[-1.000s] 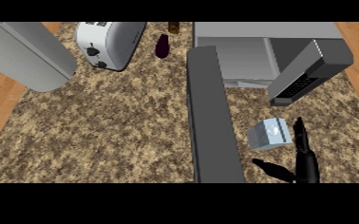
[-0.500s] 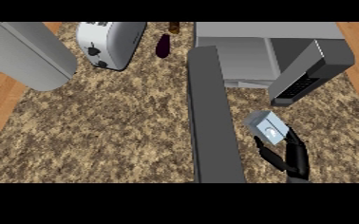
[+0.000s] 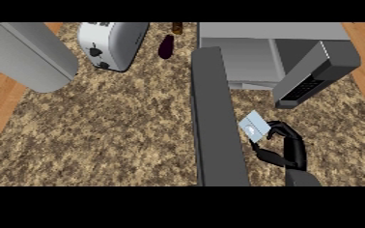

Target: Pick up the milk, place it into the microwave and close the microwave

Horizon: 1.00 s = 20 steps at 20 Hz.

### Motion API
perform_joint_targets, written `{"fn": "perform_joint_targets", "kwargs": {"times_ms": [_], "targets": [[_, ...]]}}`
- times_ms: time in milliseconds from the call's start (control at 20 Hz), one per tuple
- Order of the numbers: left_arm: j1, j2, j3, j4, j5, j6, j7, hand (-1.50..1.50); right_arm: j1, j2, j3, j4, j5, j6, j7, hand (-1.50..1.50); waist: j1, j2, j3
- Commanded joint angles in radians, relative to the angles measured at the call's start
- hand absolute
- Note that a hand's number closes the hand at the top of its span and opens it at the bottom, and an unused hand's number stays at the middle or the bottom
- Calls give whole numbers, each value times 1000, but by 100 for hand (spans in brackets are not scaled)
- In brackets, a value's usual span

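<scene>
Milk carton [image 3: 254,125] is held above the speckled surface [image 3: 107,135] at the lower right of the frame, just beside the long grey microwave door [image 3: 214,125], which is swung wide open. Seen from above, its long axis is hard to make out. The right robot hand [image 3: 287,147] comes in from the lower edge and curls round the carton from the right, fingers [image 3: 276,128] on its far edge and the thumb below. The microwave [image 3: 246,63] lies up-frame of the hand, so I'd judge the carry runs upward between the door and the control panel [image 3: 306,84]. Nothing shows of the left robot hand.
</scene>
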Motion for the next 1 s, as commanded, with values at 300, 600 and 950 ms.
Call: {"fn": "perform_joint_targets", "kwargs": {"times_ms": [300, 600, 950], "targets": [[-2, 30, 32, -46, 120, -21, 5, -150, -147, -27, 59, 162, 55, 183, -102, 150, 18, 7, 4], [-4, 39, 46, -66, 149, 13, 42, -150, -243, -36, 66, 192, 83, 113, -72, 150, 8, 7, 3], [-6, 78, 98, -16, 191, -27, 39, -150, -366, -42, 41, 217, 78, 72, -11, 150, 14, 7, 3]]}}
